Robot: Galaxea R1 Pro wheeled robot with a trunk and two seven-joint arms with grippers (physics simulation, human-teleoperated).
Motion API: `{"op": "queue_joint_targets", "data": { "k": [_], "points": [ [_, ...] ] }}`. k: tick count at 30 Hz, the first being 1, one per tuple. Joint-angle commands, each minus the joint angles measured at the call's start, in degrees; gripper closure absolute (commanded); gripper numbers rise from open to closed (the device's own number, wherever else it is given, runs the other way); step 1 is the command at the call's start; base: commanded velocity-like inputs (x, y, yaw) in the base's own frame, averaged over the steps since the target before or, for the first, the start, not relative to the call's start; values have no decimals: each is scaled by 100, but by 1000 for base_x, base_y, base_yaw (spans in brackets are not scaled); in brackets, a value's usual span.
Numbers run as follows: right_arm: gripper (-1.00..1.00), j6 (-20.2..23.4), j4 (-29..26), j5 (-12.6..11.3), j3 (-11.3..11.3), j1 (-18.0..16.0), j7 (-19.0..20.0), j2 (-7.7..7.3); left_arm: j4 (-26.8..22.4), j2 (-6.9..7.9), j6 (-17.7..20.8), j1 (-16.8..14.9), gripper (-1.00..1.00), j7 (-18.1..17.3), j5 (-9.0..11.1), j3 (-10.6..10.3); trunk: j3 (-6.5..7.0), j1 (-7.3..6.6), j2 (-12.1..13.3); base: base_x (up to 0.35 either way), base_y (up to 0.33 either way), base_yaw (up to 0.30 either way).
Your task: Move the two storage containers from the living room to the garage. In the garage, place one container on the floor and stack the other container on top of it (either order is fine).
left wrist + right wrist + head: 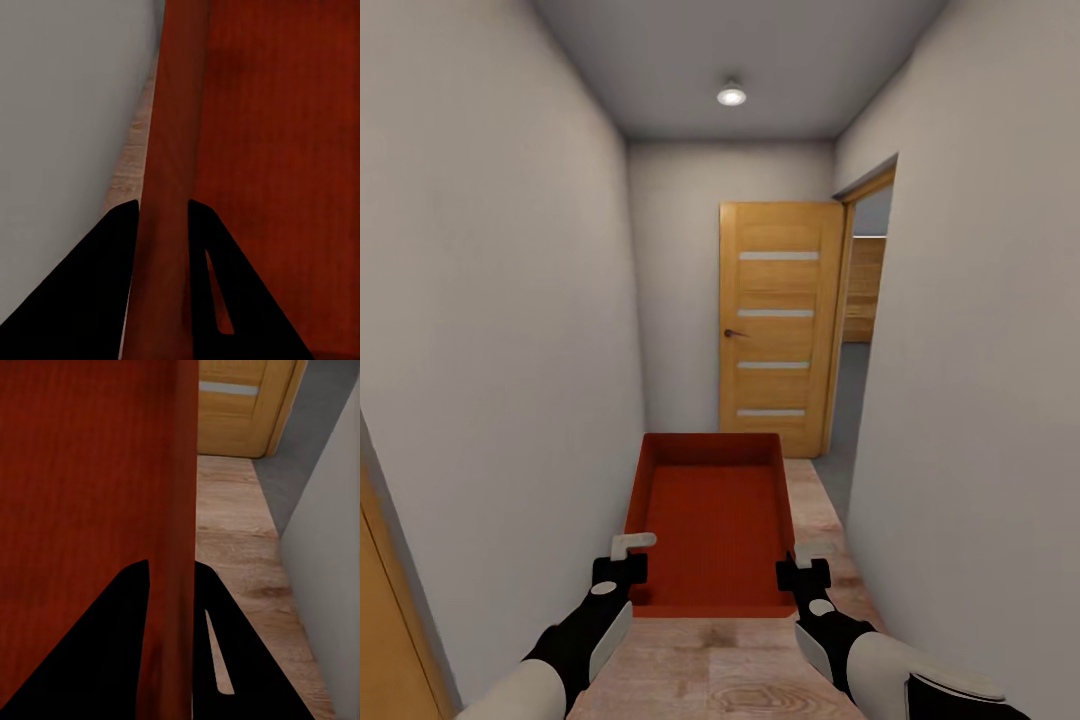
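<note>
One orange-red storage container [710, 520] is held level in front of me, above a light wood plank hallway floor [740, 670], its open top facing up. My left gripper [628, 565] is shut on its left wall near the close corner. My right gripper [800, 568] is shut on the right wall. In the left wrist view the black fingers [112, 262] straddle the container wall [169, 187]. The right wrist view shows the same grip, fingers [217, 630] on either side of the wall [176, 510].
I stand in a narrow corridor between plain grey-white walls [490, 330]. A wooden door with glass slats [778, 320] stands open at the end. Beside it an opening on the right shows grey floor [850, 400] and a wooden plank surface [865, 290]. A door edge [385, 620] sits near left.
</note>
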Motion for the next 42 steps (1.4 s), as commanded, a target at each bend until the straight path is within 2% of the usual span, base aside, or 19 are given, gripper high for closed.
{"op": "queue_joint_targets", "data": {
  "k": [1,42],
  "points": [
    [100,-77,-8,26,-72,-6,-28,-5,1,60,27,-5,100,88,104,145,-10,5,-8,310,-1,0],
    [100,-81,-7,26,-72,-6,-28,-5,1,60,27,-6,100,86,136,145,-10,5,-8,311,0,0]
  ]
}}
